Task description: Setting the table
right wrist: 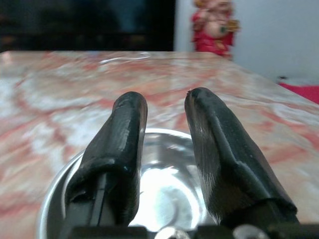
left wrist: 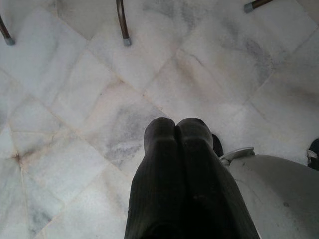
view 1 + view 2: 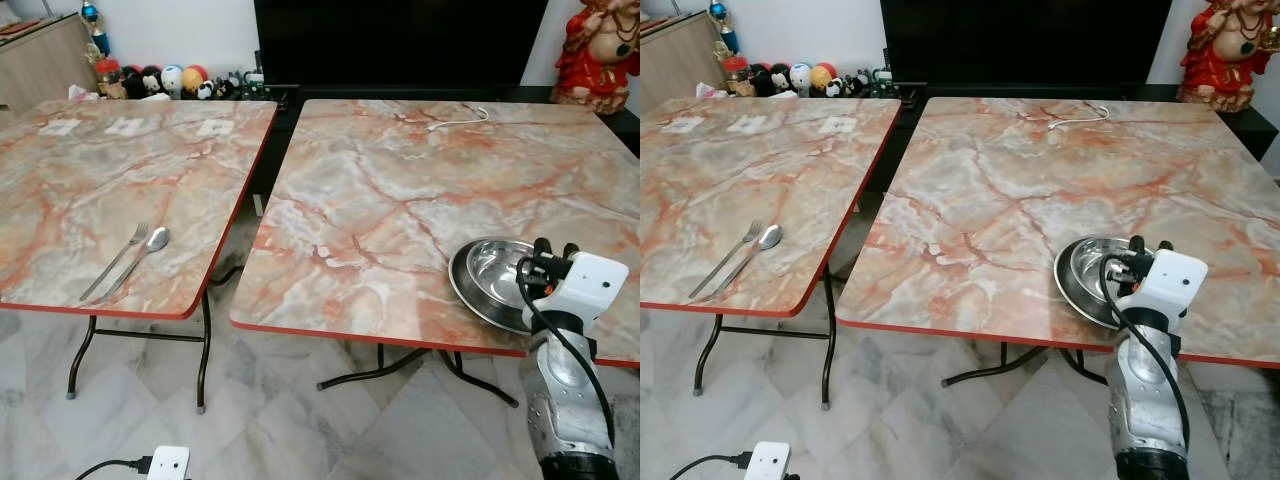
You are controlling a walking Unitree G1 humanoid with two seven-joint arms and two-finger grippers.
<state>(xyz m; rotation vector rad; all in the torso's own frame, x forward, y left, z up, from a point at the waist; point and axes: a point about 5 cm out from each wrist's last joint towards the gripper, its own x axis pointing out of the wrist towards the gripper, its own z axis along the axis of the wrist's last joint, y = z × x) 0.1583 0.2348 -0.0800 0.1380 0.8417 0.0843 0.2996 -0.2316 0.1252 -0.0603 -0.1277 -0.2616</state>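
Steel bowl (image 3: 492, 280): on your right counter (image 3: 400, 200) near its front edge; right claw (image 1: 164, 107) hovers over it, slightly parted (holding nothing); left claw (image 2: 175, 130) closed, empty.

Two marble-pattern tabletops: left tabletop (image 3: 120, 190), right tabletop (image 3: 400, 200). One fork (image 3: 116, 260), one spoon (image 3: 140, 255). One steel bowl (image 3: 490, 280). One white cable (image 3: 458, 120). One red figurine (image 3: 600, 50).

The right arm (image 3: 565, 400) is a silver, scuffed casing topped by a white wrist block, with a black cable looping down its side. Each gripper has two long black fingers (image 1: 219, 164), seemingly ribbed on the left gripper (image 2: 177, 132).
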